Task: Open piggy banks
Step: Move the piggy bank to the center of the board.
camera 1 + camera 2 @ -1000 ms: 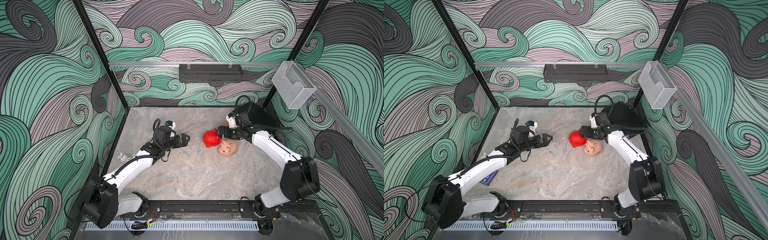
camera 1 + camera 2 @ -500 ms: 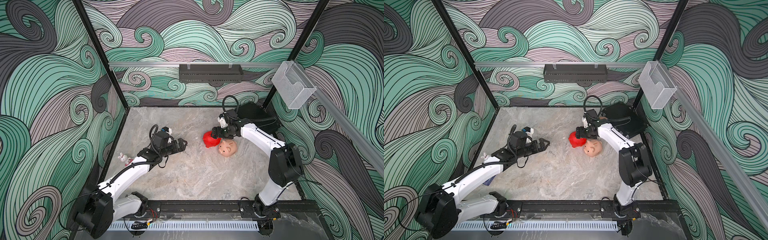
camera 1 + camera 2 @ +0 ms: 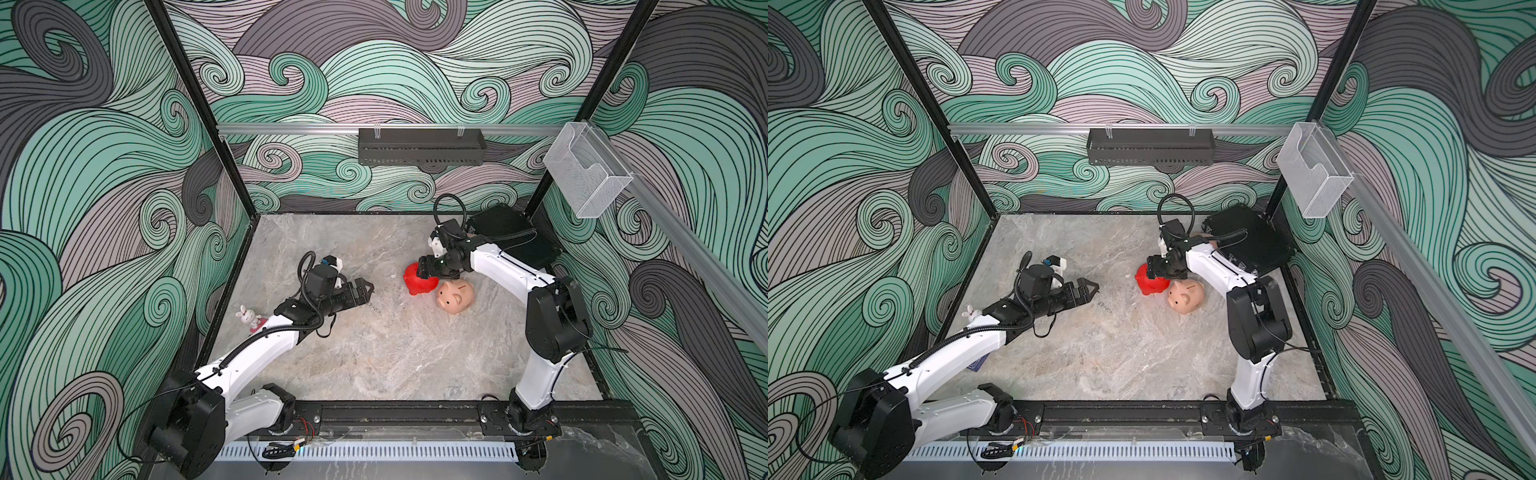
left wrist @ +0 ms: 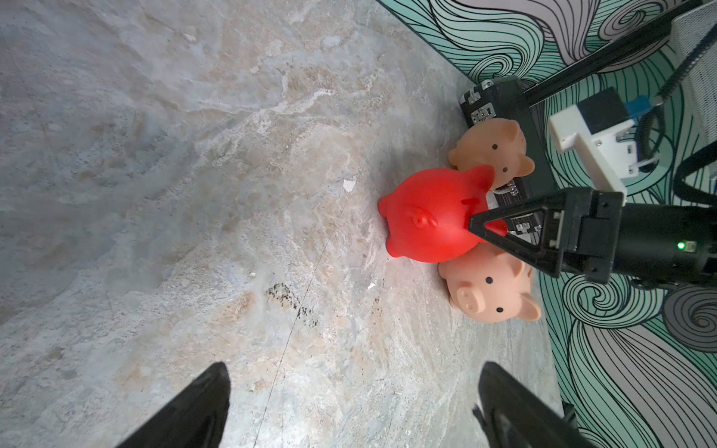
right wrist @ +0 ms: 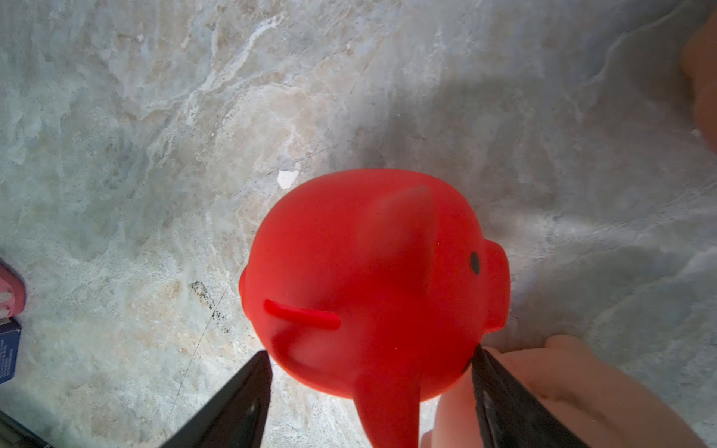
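Our right gripper has swung onto the red pig, sitting on the counter against a pink pig; its fingers are narrowing astride it, whether clamped yet we cannot tell. The left gripper waits, fingers wide apart: the grasp is beginning

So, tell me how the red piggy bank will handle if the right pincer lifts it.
The red piggy bank is round and smooth, so it may well twist or slip in the right pincer. It looks like hollow plastic with a coin slot, so it is probably light. It touches a peach-pink piggy bank, which a lift could nudge or roll.
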Robot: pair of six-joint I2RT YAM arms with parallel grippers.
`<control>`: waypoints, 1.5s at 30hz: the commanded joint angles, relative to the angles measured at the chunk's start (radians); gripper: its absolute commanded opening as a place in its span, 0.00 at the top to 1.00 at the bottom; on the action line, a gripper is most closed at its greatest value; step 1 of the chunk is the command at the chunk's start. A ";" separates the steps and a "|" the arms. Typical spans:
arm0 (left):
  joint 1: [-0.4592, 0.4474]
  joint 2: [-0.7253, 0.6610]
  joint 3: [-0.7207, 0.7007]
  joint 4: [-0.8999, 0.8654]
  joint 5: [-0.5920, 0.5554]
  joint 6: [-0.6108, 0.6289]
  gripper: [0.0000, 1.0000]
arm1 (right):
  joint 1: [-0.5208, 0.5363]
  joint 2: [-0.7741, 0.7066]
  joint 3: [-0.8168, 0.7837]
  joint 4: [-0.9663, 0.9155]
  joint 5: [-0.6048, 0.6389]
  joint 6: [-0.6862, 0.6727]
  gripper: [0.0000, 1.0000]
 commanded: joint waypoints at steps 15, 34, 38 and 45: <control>0.036 -0.137 -0.052 -0.088 -0.201 0.012 0.01 | 0.249 -0.144 -0.066 0.127 0.042 0.053 0.22; 0.005 0.393 0.189 0.262 0.151 -0.052 0.08 | -0.018 0.130 0.165 0.138 -0.269 0.028 0.30; 0.005 0.425 0.195 0.284 0.162 -0.074 0.12 | -0.019 0.177 0.186 0.140 -0.325 0.042 0.30; 0.007 0.408 0.167 0.281 0.145 -0.088 0.12 | -0.008 0.137 0.086 0.210 -0.347 0.105 0.31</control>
